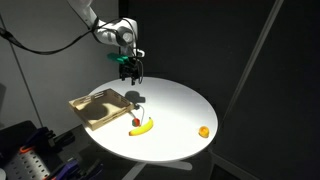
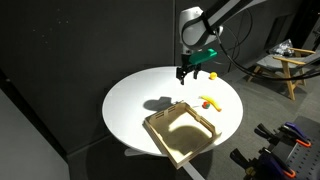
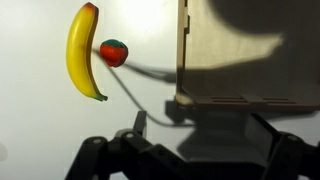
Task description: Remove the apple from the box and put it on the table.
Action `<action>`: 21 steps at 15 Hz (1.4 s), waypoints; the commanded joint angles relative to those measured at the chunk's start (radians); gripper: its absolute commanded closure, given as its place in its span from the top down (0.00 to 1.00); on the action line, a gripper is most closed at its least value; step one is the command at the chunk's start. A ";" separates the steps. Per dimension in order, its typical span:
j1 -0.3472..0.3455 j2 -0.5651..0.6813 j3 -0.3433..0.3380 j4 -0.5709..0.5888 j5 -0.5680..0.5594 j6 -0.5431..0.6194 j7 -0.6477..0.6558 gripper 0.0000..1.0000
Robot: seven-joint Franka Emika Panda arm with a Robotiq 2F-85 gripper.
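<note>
Round apple (image 1: pixel 204 131) on smooth white table (image 1: pixel 175 108)

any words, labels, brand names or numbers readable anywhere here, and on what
None can be read. No print shows on the box, the banana, the small red round thing, the apple or the table. The claw is too small and blurred to tell whether it bears a marking.
</note>
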 commanded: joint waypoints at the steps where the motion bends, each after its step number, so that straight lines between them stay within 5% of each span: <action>1: -0.018 -0.091 0.026 -0.065 0.050 -0.040 -0.076 1.00; 13: -0.005 -0.270 0.036 -0.187 0.071 -0.061 -0.054 1.00; 21: -0.005 -0.270 0.040 -0.180 0.065 -0.066 -0.058 1.00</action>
